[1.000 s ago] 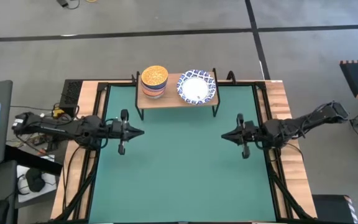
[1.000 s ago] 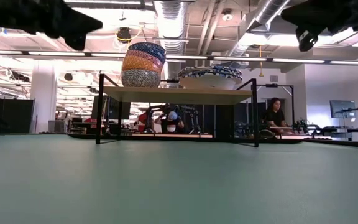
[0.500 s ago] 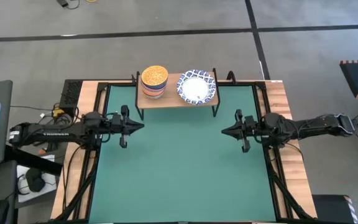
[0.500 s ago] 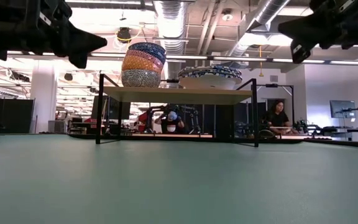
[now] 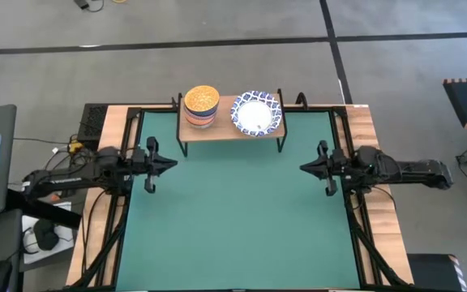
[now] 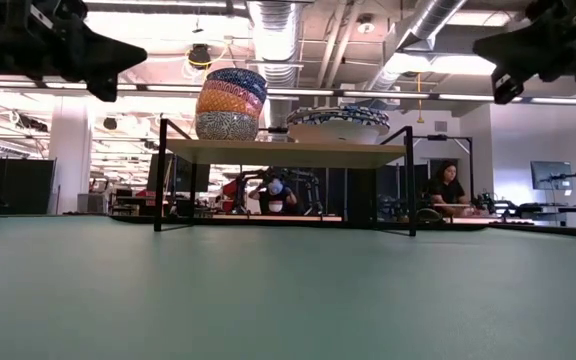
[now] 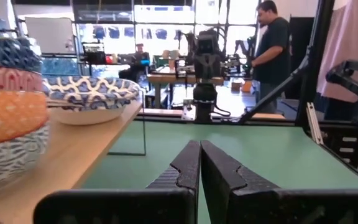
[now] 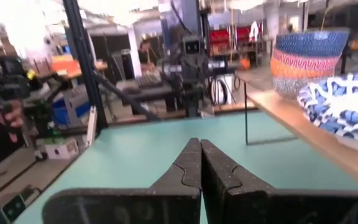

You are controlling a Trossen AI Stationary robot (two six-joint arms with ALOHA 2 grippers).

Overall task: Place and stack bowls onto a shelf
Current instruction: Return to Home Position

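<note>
The shelf (image 5: pixel 221 130), a wooden plank on thin black legs, stands at the table's far edge. On its left end stands a stack of small bowls (image 5: pixel 201 105), the yellow-orange one on top. On its right end rest the wide white bowls with blue lattice rims (image 5: pixel 257 113), stacked. Both stacks also show in the low view (image 6: pixel 230 103) (image 6: pixel 338 123). My left gripper (image 5: pixel 173 163) is shut and empty near the table's left edge. My right gripper (image 5: pixel 304 168) is shut and empty near the right edge. Both hover above the table.
The green table (image 5: pixel 233 219) stretches between the arms and toward the near edge. Black frame rails (image 5: pixel 132 138) run along its sides. A person (image 7: pixel 269 34) stands in the room beyond the table, others sit farther off.
Both arms have drawn back outward: my left gripper toward the table's left edge, my right gripper toward the right edge. Both stay shut and empty. The bowls and the shelf have not moved.
</note>
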